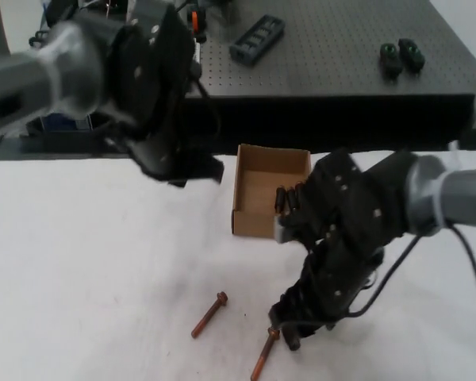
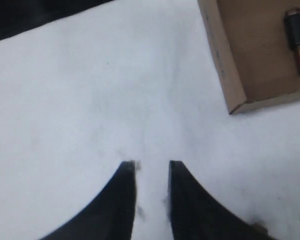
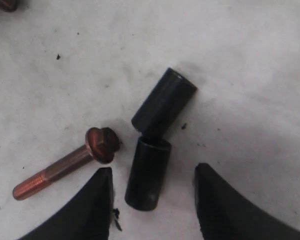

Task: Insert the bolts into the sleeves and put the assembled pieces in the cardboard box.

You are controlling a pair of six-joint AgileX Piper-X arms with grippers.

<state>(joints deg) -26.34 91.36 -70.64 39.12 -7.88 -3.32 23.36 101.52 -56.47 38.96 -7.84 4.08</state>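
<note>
Sleeve (image 3: 147, 172) lies between the right arm's parted jaws, a bolt (image 3: 65, 167) just beside it.

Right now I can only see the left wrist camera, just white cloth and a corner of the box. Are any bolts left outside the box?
Observer: Yes, two lie loose on the cloth in front of the box. The first bolt lies alone, and the second bolt lies beside the right hand.
Operator: Are there sleeves for them?
Observer: Two black ones lie end to end, touching, next to the second bolt. One sleeve sits between the right hand's open fingers, not gripped. The other sleeve lies past the fingertips.
</note>
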